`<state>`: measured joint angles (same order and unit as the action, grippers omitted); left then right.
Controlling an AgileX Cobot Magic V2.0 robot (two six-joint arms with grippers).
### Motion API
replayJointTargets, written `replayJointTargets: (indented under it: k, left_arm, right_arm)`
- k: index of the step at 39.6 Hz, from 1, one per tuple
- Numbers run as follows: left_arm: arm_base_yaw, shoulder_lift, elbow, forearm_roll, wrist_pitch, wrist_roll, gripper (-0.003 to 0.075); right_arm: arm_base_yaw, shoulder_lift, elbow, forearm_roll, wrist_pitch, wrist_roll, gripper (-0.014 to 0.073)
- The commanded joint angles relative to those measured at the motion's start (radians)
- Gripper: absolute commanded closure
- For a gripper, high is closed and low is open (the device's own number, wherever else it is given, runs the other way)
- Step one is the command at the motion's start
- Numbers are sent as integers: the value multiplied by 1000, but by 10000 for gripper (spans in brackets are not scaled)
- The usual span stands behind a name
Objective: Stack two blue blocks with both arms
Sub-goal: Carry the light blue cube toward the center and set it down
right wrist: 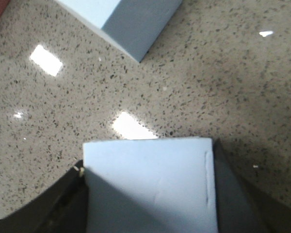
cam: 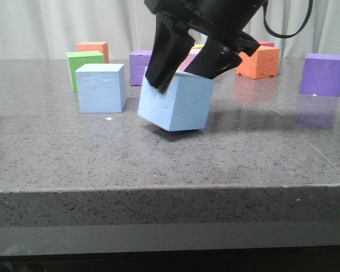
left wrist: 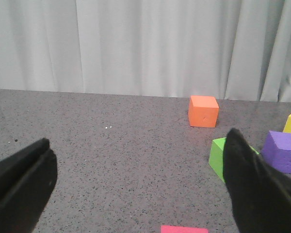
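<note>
Held blue block [cam: 174, 102]: sitting tilted near the middle of the table [cam: 158, 164], one bottom edge looking like it's touching the top, though I can't tell for sure.
Right gripper [cam: 188, 71]: reaching down from above and clamping that block's upper part, fingers pressing both sides in the wrist view [right wrist: 149, 191].
Other blue block [cam: 101, 87]: resting flat just to the left of the tilted one, small gap between them, nothing touching it.
Left gripper [left wrist: 136, 187]: hanging over bare table with its fingers spread wide, holding nothing.
Background cubes: green cube [cam: 84, 65] standing right behind the flat blue one, orange cube [cam: 259, 61] and purple cube [cam: 323, 74] sitting further back right.
</note>
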<state>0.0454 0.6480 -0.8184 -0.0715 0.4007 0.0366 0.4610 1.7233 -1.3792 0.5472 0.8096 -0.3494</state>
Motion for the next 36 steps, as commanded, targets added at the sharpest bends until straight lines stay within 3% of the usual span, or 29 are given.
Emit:
replayJointTargets:
  k: [1, 8, 16, 23, 36]
  left_arm:
    - [-1, 7, -27, -7, -90, -1, 48]
    - [-1, 7, -27, -7, -96, -1, 48]
    - [-1, 7, -27, -7, -96, -1, 48]
    - [-1, 7, -27, -7, -96, -1, 48]
    - [-1, 7, -27, -7, -96, -1, 48]
  right_arm:
    - [11, -39, -34, -10, -44, -21, 334]
    - [21, -36, -34, -37, -54, -21, 320]
    - [21, -36, -34, -37, -54, -21, 97]
    - [21, -36, -34, -37, -54, -21, -15]
    - [21, -93, -35, -37, -68, -21, -53]
